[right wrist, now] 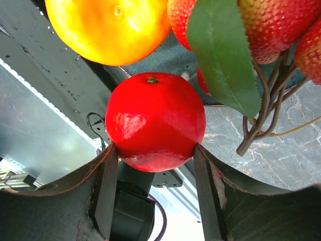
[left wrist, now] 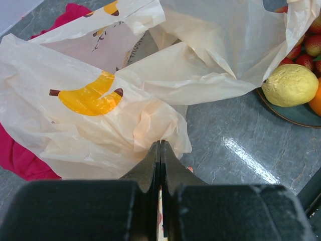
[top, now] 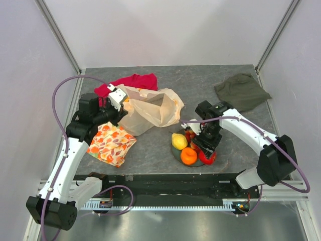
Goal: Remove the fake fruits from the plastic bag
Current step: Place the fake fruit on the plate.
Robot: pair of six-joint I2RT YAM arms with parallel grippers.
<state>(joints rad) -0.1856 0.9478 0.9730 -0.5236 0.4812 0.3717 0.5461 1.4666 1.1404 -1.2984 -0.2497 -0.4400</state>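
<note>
**Peach bag pinched, red apple clamped**

Grey stone-patterned table (top: pixel 200 83) carries everything. One plastic bag (top: pixel 150 110), thin, peach and crinkled, lies spread just ahead of the left gripper (left wrist: pixel 160 145). That gripper's two fingers are pressed together, with a gathered fold of the bag caught at their tips. One whole yellow banana print shows on the film to the left of those fingers, and part of a second shows farther off.

Three cloths lie around. One red cloth (top: pixel 133 82) sits under the bag, left of and beyond the left fingers. One orange-flowered cloth (top: pixel 111 143) lies behind them, beneath the arm. One olive cloth (top: pixel 242 90) is well apart, far beyond the right arm.

One dark plate (left wrist: pixel 292 113) lies right of the bag. On it are one yellow lemon (top: pixel 179 141) and one orange (top: pixel 188 156), touching.

The right gripper (right wrist: pixel 154 148) has its two fingers clamped on either side of one red apple (right wrist: pixel 154 120). The orange is just past those fingertips, to the left. One bunch of red berries (right wrist: pixel 273 25) with one green leaf (right wrist: pixel 223 50) is past them to the right; their number cannot be told.
</note>
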